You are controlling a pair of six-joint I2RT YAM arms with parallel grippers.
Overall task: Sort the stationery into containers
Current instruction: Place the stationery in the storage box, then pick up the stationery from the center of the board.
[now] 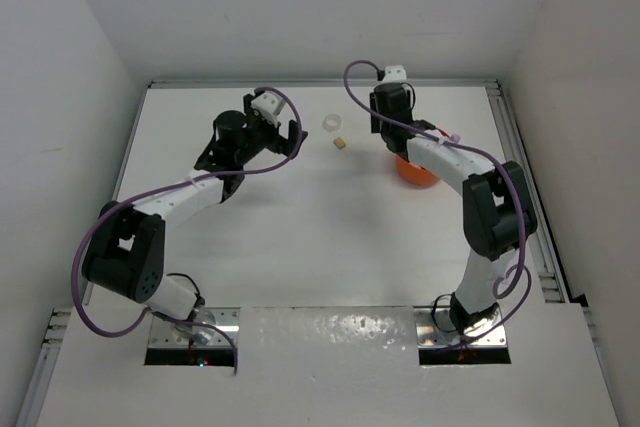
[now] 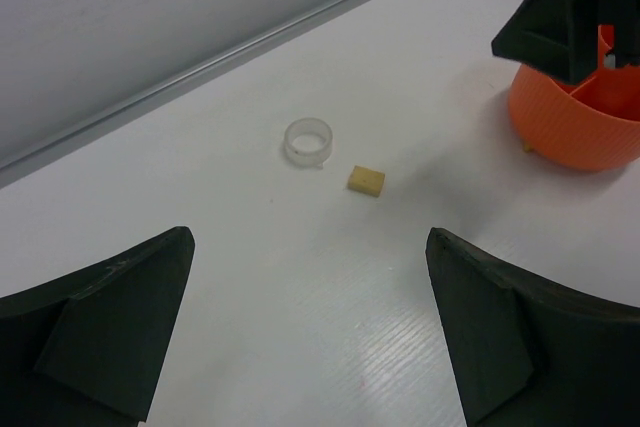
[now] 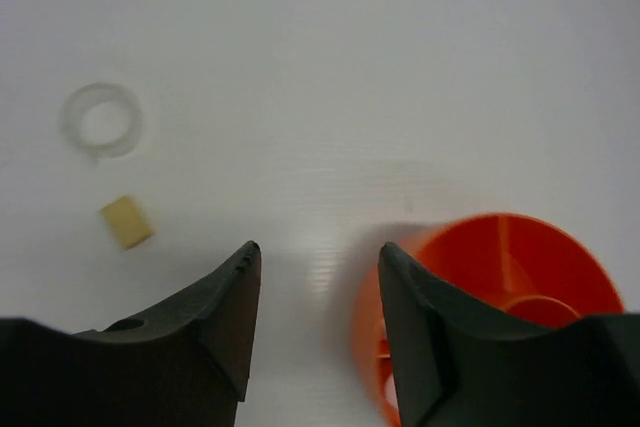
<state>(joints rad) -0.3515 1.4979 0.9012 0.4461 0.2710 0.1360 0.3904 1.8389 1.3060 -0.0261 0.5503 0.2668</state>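
The orange tub [image 1: 412,173] with inner dividers stands right of the table's middle, partly under my right arm. Left of it lie a clear ring [image 1: 329,123] and, just in front, a small tan block [image 1: 340,143]. My right gripper [image 3: 318,257] hovers open over the tub's left rim [image 3: 480,247], nothing between its fingers. The ring [image 3: 102,119] and block [image 3: 126,222] lie to its left. My left gripper [image 2: 308,237] is wide open and empty, short of the ring [image 2: 308,140] and block [image 2: 366,180]. The tub [image 2: 565,127] shows at the right there. From above, something pink shows at the tub's back right.
White walls close in the table on the left, back and right, with a metal rail [image 1: 500,117] along the far right edge. My right gripper's black body [image 2: 570,7] hangs over the tub in the left wrist view.
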